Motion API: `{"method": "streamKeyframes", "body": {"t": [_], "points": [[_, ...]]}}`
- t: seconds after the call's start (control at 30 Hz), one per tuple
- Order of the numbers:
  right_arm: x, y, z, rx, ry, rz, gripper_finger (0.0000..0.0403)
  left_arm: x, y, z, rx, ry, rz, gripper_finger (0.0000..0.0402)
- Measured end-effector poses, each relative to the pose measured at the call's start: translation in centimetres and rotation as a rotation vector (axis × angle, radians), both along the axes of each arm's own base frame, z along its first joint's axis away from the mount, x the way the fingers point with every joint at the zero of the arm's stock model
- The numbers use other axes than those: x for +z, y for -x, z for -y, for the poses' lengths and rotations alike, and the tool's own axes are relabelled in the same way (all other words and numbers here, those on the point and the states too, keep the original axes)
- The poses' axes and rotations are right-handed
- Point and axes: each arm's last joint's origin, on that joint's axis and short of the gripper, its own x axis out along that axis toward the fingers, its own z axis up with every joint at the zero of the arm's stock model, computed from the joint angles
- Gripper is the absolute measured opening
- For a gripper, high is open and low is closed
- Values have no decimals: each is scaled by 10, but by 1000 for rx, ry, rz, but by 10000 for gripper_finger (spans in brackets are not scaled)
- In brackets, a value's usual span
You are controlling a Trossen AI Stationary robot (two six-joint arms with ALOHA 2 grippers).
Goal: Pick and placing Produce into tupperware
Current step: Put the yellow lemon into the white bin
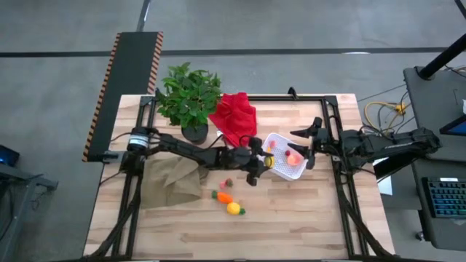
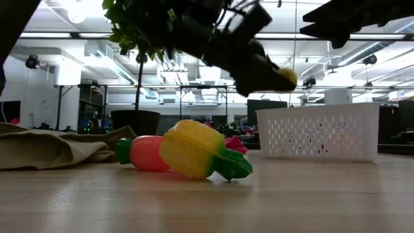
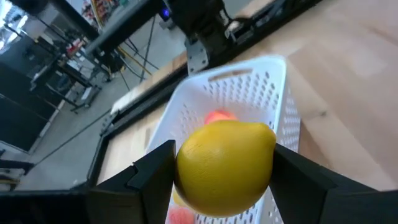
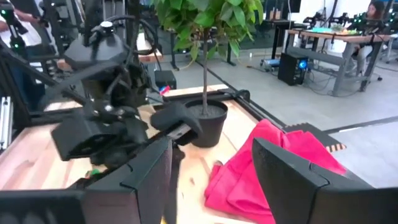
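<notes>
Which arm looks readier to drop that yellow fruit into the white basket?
Left. Its gripper already clamps the lemon just above the basket rim; the right gripper, open, holds nothing.

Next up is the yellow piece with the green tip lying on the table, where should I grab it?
Grip the yellow piece across its rounded body, coming straight down from above. It lies on its side on the table, green tip pointing sideways, with the orange piece close beside it.

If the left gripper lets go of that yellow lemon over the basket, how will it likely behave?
The lemon looks rounded and glossy, so it may roll or bounce on landing. The white basket's walls should contain it. Held only between two fingers, it seems light.
</notes>
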Motion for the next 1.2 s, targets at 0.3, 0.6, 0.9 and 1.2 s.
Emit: {"method": "streamKeyframes", "body": {"t": [0.3,0.6,0.9,1.2], "points": [[0,0,0,-1,3,-3,215,-5,-2,-14,24,2,-3,207],[-1,0,0,-1,3,-7,215,-5,-2,-17,25,5,-3,217],[-1,0,0,-1,4,-7,215,-5,-2,-24,42,6,-3,225],[-1,0,0,2,5,-8,215,-5,-2,-24,42,6,-4,226]]}}
